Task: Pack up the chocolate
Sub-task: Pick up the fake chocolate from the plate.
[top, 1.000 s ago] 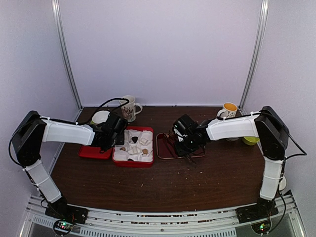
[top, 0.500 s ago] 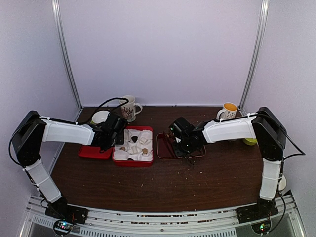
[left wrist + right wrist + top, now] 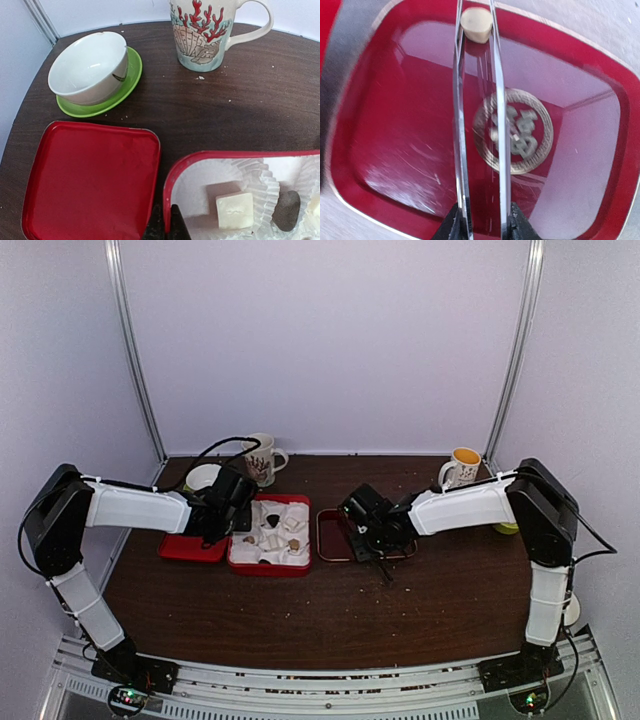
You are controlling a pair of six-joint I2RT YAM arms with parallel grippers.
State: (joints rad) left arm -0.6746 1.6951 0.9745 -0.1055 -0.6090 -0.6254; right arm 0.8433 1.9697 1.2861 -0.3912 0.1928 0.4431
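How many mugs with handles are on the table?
2. The coral-patterned mug stands at the back left beside the white bowl; the orange-lined mug stands at the back right. Another could hide behind the right arm.

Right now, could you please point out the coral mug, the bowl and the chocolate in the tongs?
coral mug [image 3: 205,37]: left wrist, painted side.
bowl [image 3: 94,90]: left wrist, outer wall.
held chocolate [image 3: 476,25]: right wrist, top face.

The surface [image 3: 260,105] is dark matt wood grain, the red tray [image 3: 410,125] gleams like lacquered metal, the red lid [image 3: 90,180] looks duller, the liners [image 3: 262,182] are crimped white paper, the chocolate [image 3: 234,210] waxy-matt, bowl [image 3: 87,67] and mug [image 3: 205,30] glazed ceramic.
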